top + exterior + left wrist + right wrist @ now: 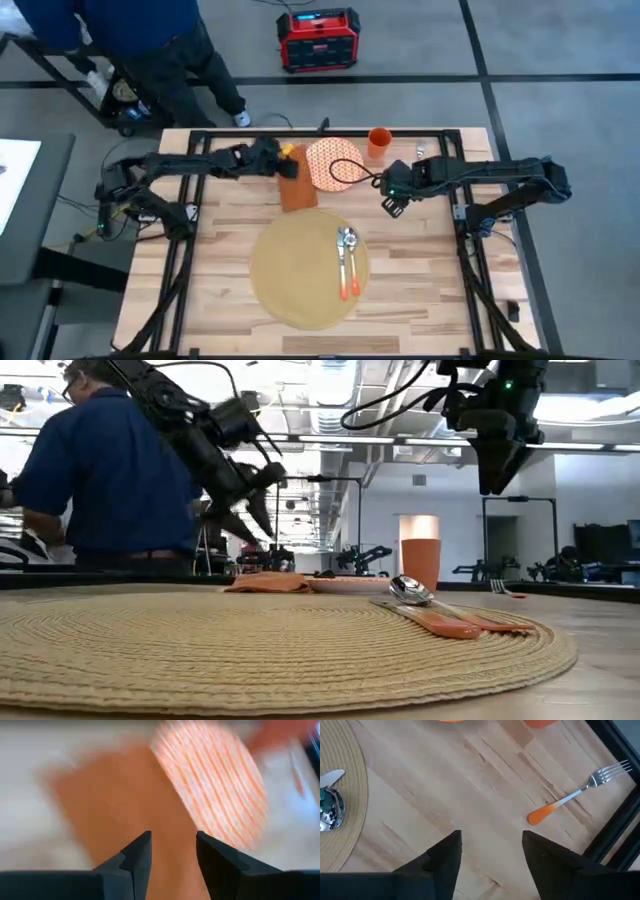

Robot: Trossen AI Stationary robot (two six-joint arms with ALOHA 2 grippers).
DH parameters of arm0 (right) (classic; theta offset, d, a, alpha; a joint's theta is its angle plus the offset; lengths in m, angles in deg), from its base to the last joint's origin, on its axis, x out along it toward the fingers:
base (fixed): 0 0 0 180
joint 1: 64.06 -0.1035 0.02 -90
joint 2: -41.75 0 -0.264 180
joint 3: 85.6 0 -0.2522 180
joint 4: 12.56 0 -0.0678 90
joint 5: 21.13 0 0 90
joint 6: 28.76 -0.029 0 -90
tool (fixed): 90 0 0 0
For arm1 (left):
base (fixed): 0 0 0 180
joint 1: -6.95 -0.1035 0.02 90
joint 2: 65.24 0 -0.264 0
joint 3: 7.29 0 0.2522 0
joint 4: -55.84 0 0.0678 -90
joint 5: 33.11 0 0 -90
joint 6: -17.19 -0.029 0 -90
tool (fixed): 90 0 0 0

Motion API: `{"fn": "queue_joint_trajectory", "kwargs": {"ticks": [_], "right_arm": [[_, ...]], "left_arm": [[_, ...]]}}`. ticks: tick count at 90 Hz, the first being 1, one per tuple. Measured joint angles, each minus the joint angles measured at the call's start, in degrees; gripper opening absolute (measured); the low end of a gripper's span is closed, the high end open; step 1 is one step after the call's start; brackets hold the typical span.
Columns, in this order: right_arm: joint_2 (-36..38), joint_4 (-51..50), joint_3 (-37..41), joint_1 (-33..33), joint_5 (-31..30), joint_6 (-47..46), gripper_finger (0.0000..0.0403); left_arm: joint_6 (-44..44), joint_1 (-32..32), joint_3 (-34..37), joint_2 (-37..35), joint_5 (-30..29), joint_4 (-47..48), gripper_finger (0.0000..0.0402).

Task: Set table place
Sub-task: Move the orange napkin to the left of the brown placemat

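Note:
The round tan place (300, 275) lies on the wooden table (430, 270) near its front edge. A spoon (347, 240) and another orange-handled utensil (349, 280) lie on the place's right part. At the back lie a rust-orange napkin (297, 188), a striped plate (335, 163), an orange cup (379, 143) and a fork (580, 792). My left gripper (172, 837) hangs open over the napkin (115, 805), clear of it. Right of the plate, my right gripper (492, 835) hovers open over bare wood.
A person in a blue shirt (100, 470) stands beyond the table's far left corner. A red box (318, 38) sits on the floor behind the table. Black frame rails (470, 250) run along both sides. Bare wood shows right of the place (340, 795).

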Motion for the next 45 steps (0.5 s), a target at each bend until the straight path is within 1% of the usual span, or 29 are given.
{"fn": "queue_joint_trajectory", "kwargs": {"ticks": [5, 11, 16, 23, 28, 37, 45], "right_arm": [[0.00, 0.63, 0.00, 0.06, 0.00, 0.02, 0.0199], [0.00, 1.47, 0.00, 0.06, -0.02, 0.02, 0.0199], [0.00, 2.09, 0.00, 0.06, -0.02, 0.04, 0.0199], [0.00, 3.00, 0.00, 0.06, -0.02, 0.04, 0.0199], [0.00, 3.11, 0.00, 0.06, 0.00, 0.04, 0.0199], [0.00, 3.24, 0.00, 0.06, 0.00, 0.05, 0.0199], [0.00, 3.46, 0.00, 0.06, 0.00, 0.05, 0.0199]], "left_arm": [[-3.38, -3.70, -0.02, -0.82, 0.18, 1.80, 0.0135], [-6.75, -7.55, 0.00, -0.15, 4.33, 4.29, 0.0135], [-9.53, -9.41, 0.00, 1.48, 6.88, 5.50, 0.0135], [-13.24, -10.88, 0.09, 4.36, 8.11, 5.97, 0.0135], [-13.86, -12.09, -0.12, 6.20, 8.91, 5.51, 0.0135], [-14.22, -13.72, -1.38, 9.08, 10.51, 8.33, 0.0135], [-11.83, -14.34, -1.44, 10.78, 12.95, 7.44, 0.0136]]}}
